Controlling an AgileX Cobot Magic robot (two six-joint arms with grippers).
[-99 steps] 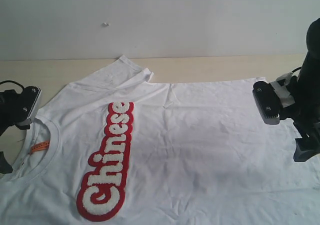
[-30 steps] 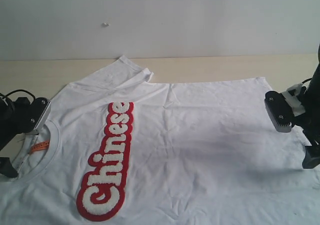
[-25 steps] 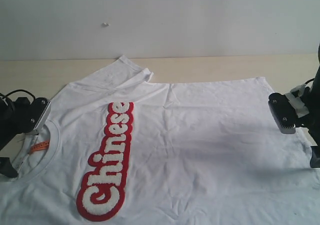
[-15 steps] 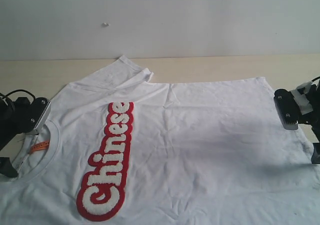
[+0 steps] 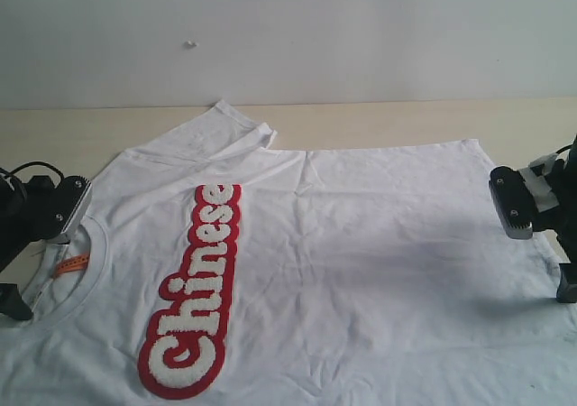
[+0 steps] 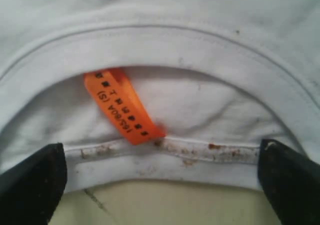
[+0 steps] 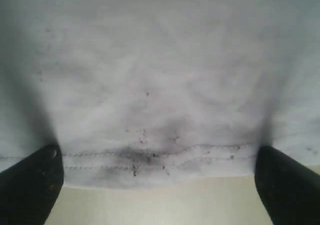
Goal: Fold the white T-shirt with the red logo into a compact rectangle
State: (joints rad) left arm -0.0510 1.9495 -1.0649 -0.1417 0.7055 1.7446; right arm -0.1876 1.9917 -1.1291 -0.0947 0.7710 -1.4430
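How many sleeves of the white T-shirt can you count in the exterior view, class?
1. The sleeve lies at the white T-shirt's far edge, past the red logo's last letter. The other may be hidden beyond the picture's near edge.

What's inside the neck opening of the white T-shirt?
Inside the collar of the white T-shirt, an orange neck tag lies on the inner back fabric. The table shows only beyond the neck edge; the shirt hides the rest.

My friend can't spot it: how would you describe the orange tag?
Start at the white T-shirt spread on the table. Find its round collar; just inside lies the orange tag, a small strip with dark print, unlike the big red logo.
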